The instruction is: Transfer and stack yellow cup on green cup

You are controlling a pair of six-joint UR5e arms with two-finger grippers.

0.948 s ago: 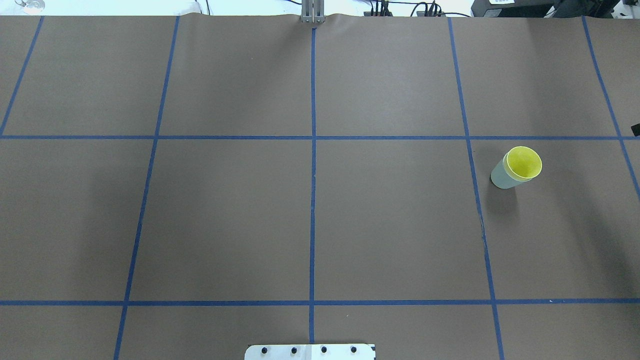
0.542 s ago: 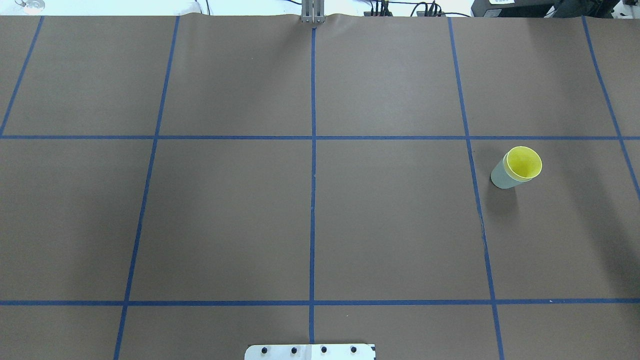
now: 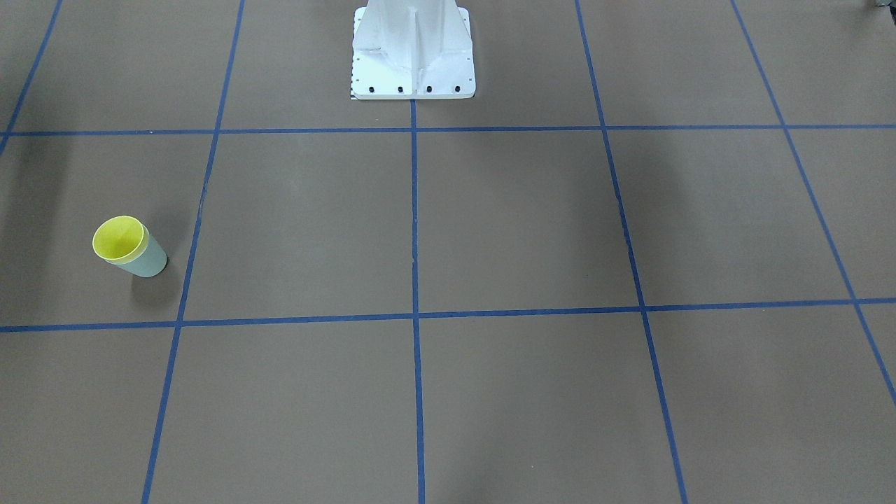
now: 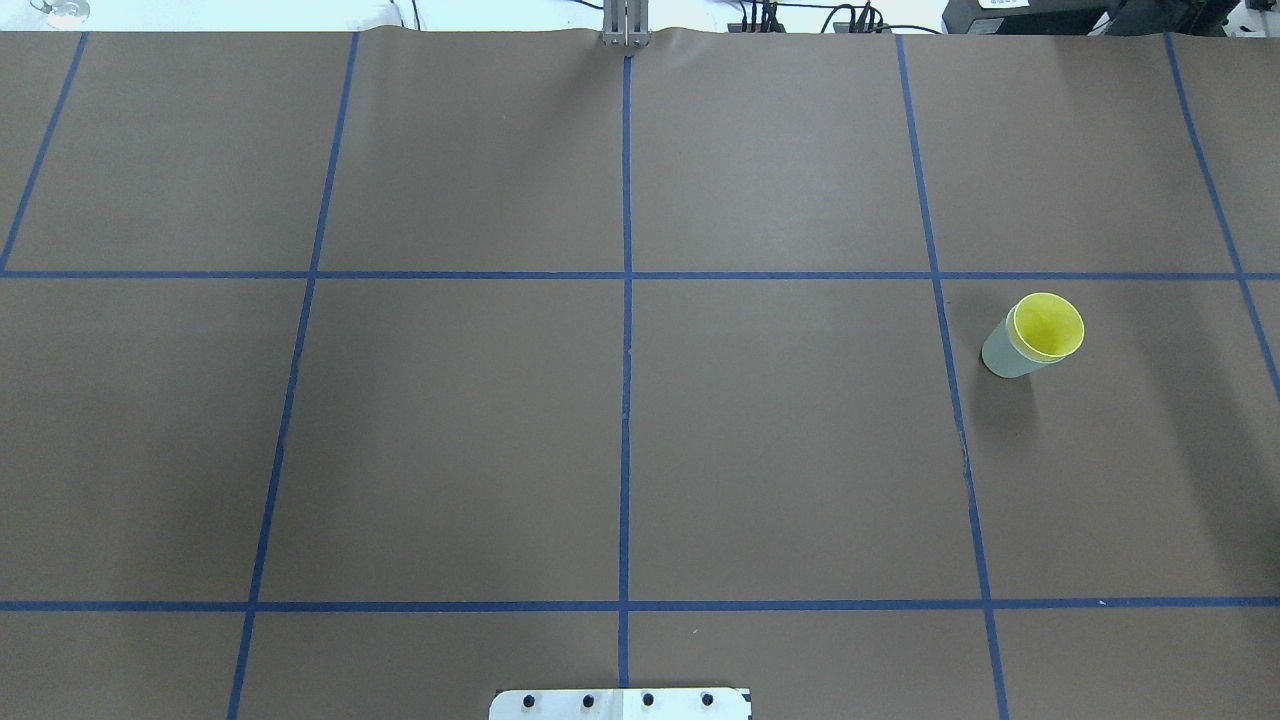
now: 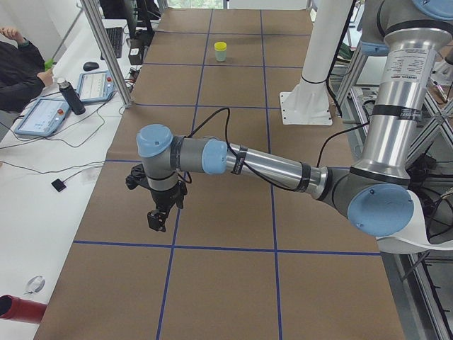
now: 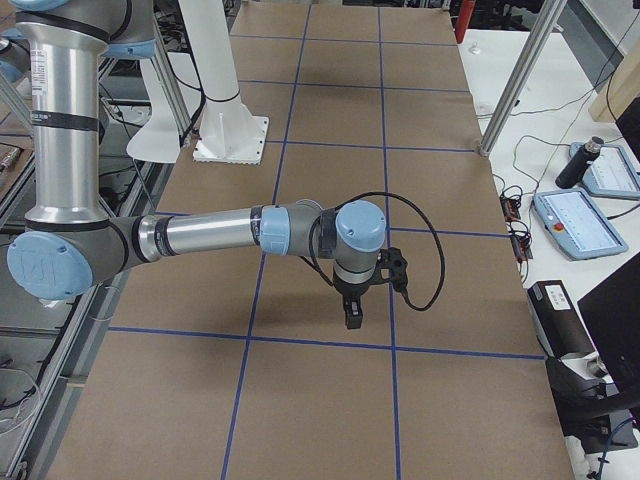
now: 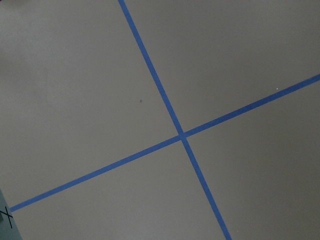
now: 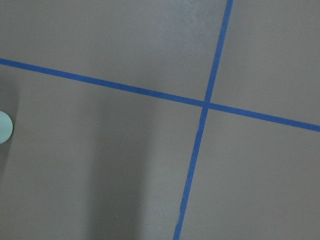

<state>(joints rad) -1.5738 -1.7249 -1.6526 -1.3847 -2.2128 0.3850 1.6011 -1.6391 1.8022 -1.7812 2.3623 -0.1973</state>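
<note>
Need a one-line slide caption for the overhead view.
Yellow cup nested upright inside the green cup, standing on the right side of the taped-grid table.

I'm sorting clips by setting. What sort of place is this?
Probably a robotics lab: a paper-covered table gridded with blue tape, an industrial robot arm over it, and touchscreen control tablets on a side bench.

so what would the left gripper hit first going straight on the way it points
Pointing straight down, the left gripper would probably meet bare brown table first, near a blue tape crossing.
</note>
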